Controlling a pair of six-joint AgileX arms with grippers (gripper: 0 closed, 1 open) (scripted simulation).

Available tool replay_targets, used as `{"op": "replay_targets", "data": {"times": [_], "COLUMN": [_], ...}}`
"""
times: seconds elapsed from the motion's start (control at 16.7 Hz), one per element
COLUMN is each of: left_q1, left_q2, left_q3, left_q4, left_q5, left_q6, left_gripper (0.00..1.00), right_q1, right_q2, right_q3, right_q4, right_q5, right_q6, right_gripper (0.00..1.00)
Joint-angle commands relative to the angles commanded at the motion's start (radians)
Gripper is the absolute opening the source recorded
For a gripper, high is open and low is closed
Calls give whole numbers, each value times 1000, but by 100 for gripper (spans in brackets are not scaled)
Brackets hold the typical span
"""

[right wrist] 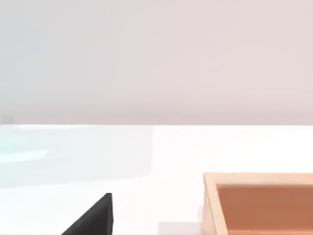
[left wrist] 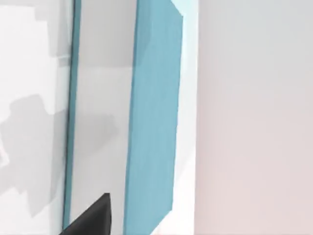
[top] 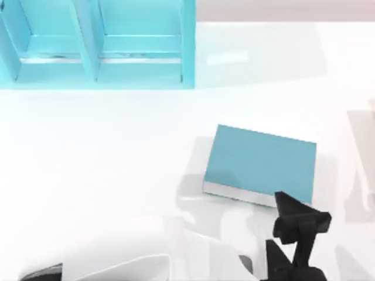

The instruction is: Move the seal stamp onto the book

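Teal book point(top: 261, 164): lies flat on the white surface point(top: 105, 164), right of centre, white page edges toward the near side.
Left gripper point(top: 293, 216): black, at the book's near right corner, overlapping its edge; whether the fingers are spread or clenched, I cannot tell.
Left arm point(top: 117, 263): white, low at the near left edge.
Shelf unit point(top: 96, 44): light blue, far left.
Wooden tray point(right wrist: 259, 203): seen from the right wrist.
Seal stamp: I cannot tell where it is.

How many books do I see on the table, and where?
1. The book lies flat on the white table, right of the centre in the top view, in front of the light-blue shelf unit. The left claw hangs at its near corner.
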Motion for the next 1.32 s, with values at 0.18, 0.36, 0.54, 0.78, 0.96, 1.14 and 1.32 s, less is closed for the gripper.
{"op": "replay_targets", "data": {"times": [0.18, 0.36, 0.54, 0.78, 0.96, 1.14, 1.32], "left_q1": [0, 11, 68, 231, 397, 586, 783], "left_q2": [0, -5, -80, -293, -515, -777, -1063], "left_q3": [0, -9, -75, -258, -441, -645, -853], "left_q4": [-1, 7, 64, 205, 335, 471, 601], "left_q5": [0, 7, 55, 196, 342, 509, 683], "left_q6": [-1, -9, -98, -368, -678, -1071, -1506], "left_gripper": [100, 100, 100, 100, 100, 100, 100], "right_q1": [0, 0, 0, 0, 0, 0, 0], "right_q2": [0, 0, 0, 0, 0, 0, 0], "right_q3": [0, 0, 0, 0, 0, 0, 0], "right_q4": [0, 0, 0, 0, 0, 0, 0], "right_q5": [0, 0, 0, 0, 0, 0, 0], "right_q6": [0, 0, 0, 0, 0, 0, 0], "right_gripper": [100, 100, 100, 100, 100, 100, 100]}}
